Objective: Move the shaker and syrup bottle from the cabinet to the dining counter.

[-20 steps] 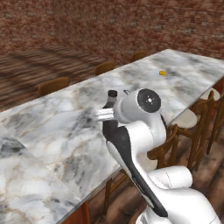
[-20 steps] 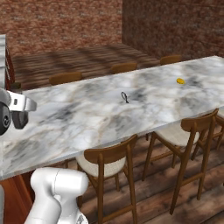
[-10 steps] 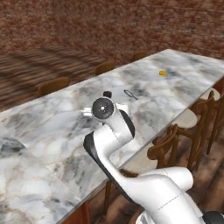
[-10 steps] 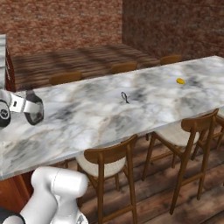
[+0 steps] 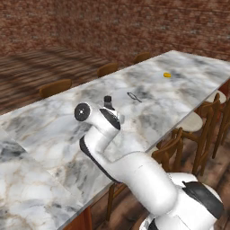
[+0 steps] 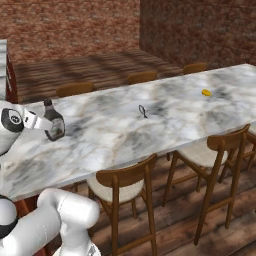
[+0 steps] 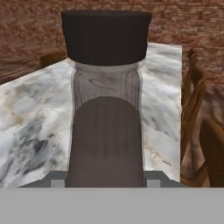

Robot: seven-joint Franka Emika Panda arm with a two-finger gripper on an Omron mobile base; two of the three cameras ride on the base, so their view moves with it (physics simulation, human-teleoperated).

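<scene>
The pincer (image 6: 50, 125) holds the syrup bottle (image 6: 54, 122) upright over the near part of the dining worktop (image 6: 165, 112), whether it has touched down I cannot tell. Releasing it there looks like the step left for this bottle, and no shaker stands on the marble yet

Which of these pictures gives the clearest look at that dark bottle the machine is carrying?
The right base view: the syrup bottle shows whole there, cap to base, against the dining counter. The hand view is so close that its cap, neck and upper body are all you get. The left base view shows just its cap and neck behind the arm.
</scene>
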